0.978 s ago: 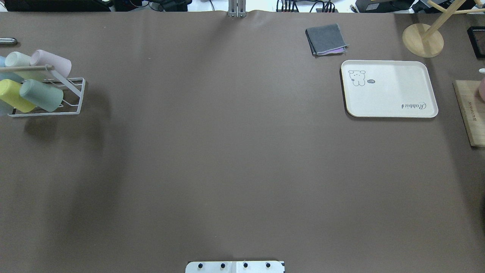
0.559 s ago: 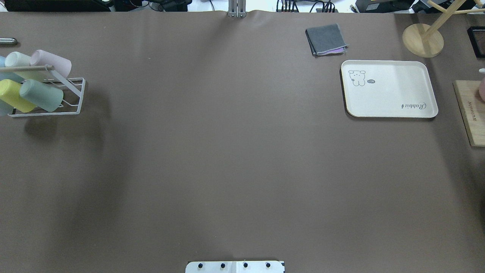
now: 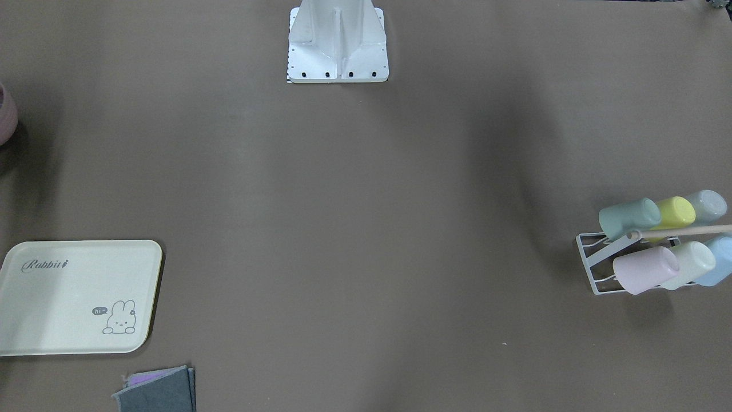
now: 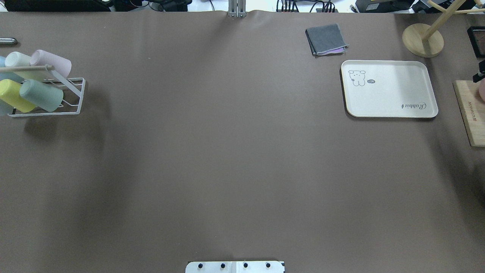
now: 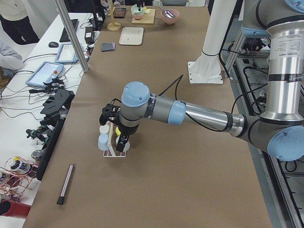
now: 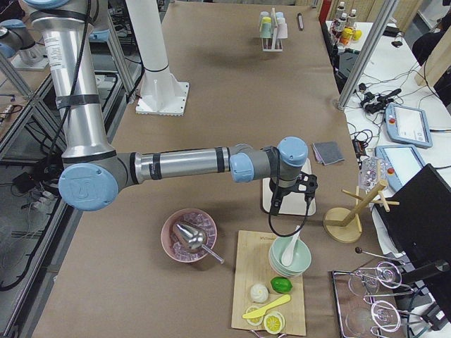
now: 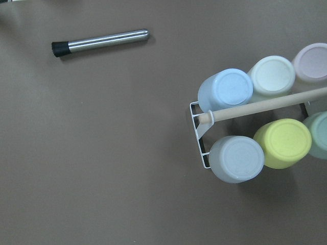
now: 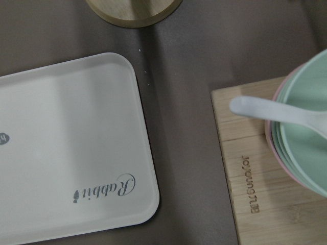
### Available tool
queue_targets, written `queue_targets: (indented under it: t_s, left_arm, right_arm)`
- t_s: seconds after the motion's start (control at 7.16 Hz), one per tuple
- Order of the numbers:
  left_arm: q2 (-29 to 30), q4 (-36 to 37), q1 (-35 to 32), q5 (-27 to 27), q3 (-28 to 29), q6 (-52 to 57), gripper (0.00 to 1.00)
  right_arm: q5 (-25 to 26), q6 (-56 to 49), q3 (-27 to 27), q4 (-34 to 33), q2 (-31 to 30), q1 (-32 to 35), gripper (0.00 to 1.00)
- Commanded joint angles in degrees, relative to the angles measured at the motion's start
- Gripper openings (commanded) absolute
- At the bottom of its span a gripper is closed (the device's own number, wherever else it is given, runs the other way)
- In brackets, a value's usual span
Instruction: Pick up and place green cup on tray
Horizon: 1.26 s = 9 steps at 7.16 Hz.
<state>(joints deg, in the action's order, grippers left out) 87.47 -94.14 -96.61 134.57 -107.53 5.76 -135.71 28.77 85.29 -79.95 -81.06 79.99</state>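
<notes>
The green cup [image 4: 41,95] lies on its side in the lower row of a white wire rack [image 4: 81,94] at the table's left edge. It also shows in the front view [image 3: 629,217] and at the edge of the left wrist view [image 7: 319,135]. The cream tray [image 4: 390,89] lies bare at the far right; it also shows in the right wrist view [image 8: 66,153]. My left gripper [image 5: 121,141] hangs over the rack; my right gripper [image 6: 290,197] hangs over the tray's end by the board. I cannot tell whether either is open or shut.
The rack also holds pink [image 4: 51,62], pale mint [image 4: 17,60], yellow [image 4: 13,94] and blue cups. A metal rod [image 7: 99,41] lies beside it. A grey cloth [image 4: 326,39], a wooden stand [image 4: 422,40] and a board [image 4: 470,113] with stacked bowls [image 8: 306,148] surround the tray.
A dark part of the right gripper has come into the overhead view's right edge above the board and covers the spoon's tip. The cups and the tray have not moved.
</notes>
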Motion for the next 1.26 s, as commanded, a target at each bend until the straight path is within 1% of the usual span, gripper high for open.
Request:
queue_targets:
  t_s: [0.0, 0.14, 0.28, 0.42, 0.56, 0.7, 0.84, 0.98, 1.12]
  left_arm:
    - [-0.89, -11.0, 0.1, -0.18, -0.67, 0.04, 0.99]
    - [-0.98, -15.5, 0.02, -0.27, -1.1, 0.04, 0.99]
    - [-0.2, -15.46, 2.19, -1.14, -1.02, 6.57, 0.98]
    - [1.03, -15.46, 7.87, -8.29, -1.98, 14.99, 0.98]
    - [1.04, -15.63, 15.06, -16.8, -5.47, 19.42, 0.98]
    - [1.47, -15.64, 21.92, -24.37, -8.11, 22.25, 0.98]
    - [2.7, -15.55, 28.51, -33.14, -9.36, 24.98, 0.98]
    - [2.88, -15.46, 35.28, -42.02, -10.15, 28.74, 0.98]
    - [4.8, -15.11, 42.31, -52.29, -10.16, 34.7, 0.98]
  right_arm:
    - [0.71, 5.65, -8.44, 14.77, 1.08, -3.51, 0.98]
    - [2.19, 6.64, -8.99, 14.9, 1.95, -5.53, 0.98]
    - [3.43, 6.74, -9.78, 14.91, 2.75, -7.11, 0.98]
    - [4.22, 6.65, -11.18, 14.99, 3.36, -8.09, 0.98]
    - [4.4, 6.57, -13.2, 17.17, 3.54, -8.7, 0.97]
    - [4.41, 6.57, -18.0, 24.15, 3.54, -8.88, 0.94]
    - [4.32, 6.74, -19.7, 27.01, 3.72, -8.97, 0.93]
    - [4.41, 6.74, -19.72, 26.95, 4.33, -9.15, 0.92]
    - [4.49, 6.83, -19.72, 26.86, 4.42, -9.67, 0.91]
